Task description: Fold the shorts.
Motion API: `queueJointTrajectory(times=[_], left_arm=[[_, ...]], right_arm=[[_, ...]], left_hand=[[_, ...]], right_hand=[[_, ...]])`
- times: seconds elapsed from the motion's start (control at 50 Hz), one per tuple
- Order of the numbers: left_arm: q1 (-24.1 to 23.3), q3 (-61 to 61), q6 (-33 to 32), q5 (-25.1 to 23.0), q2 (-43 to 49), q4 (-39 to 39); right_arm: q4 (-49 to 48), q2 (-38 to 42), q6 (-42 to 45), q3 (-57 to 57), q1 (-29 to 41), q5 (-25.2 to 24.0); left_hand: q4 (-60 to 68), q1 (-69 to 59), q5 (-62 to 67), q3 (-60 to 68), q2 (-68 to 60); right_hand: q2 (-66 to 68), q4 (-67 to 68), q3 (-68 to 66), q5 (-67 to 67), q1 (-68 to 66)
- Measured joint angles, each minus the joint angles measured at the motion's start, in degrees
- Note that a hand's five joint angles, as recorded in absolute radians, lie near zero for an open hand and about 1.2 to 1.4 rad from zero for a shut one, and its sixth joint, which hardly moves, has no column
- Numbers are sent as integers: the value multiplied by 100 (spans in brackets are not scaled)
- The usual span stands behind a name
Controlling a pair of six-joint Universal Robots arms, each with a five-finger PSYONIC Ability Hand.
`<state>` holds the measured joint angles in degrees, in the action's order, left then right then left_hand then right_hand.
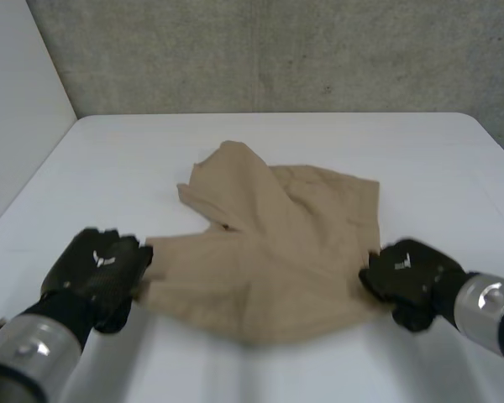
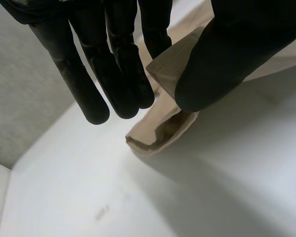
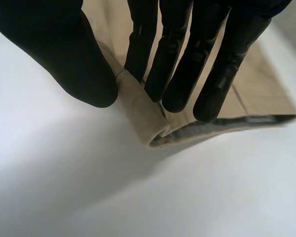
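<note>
left hand: thumb and fingers pinch the shorts' near-left corner | shorts: tan, lying mid-desk, far-left part seemingly flopped over itself | right hand: pinches the shorts' near-right hem | risk: left pinch looks shallow and could slip on lifting; flopped part may fold in as a crease
</note>
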<state>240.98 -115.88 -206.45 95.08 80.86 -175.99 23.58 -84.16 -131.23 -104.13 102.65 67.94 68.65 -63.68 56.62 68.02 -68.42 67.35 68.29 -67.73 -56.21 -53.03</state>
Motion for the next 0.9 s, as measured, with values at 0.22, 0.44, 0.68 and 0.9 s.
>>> queueJointTrajectory(times=[0.22, 0.44, 0.68, 0.9], left_arm=[[-100, -29, -208, -6, 326, 511], [-114, 1109, -209, 6, 1869, -1450], [-105, 3607, -287, -21, 4233, -3295], [-150, 7334, -965, 26, 7061, -3333]], right_arm=[[809, 102, 659, -2, 18, -50], [-585, 850, -368, 783, 70, 368], [-2290, 2001, -675, 2269, 251, 1405], [-3623, 3999, -494, 4314, 567, 1946]], left_hand=[[1, 0, 0, 24, -11], [2, -2, 0, 29, -15], [3, -3, 0, 31, -15], [-1383, 1334, -1256, -1443, 1485]], right_hand=[[0, 1, 0, 0, 0], [0, 1, 1, -35, 0], [0, 3, 0, -69, 0], [-2028, -1951, 2034, 1665, 1506]])
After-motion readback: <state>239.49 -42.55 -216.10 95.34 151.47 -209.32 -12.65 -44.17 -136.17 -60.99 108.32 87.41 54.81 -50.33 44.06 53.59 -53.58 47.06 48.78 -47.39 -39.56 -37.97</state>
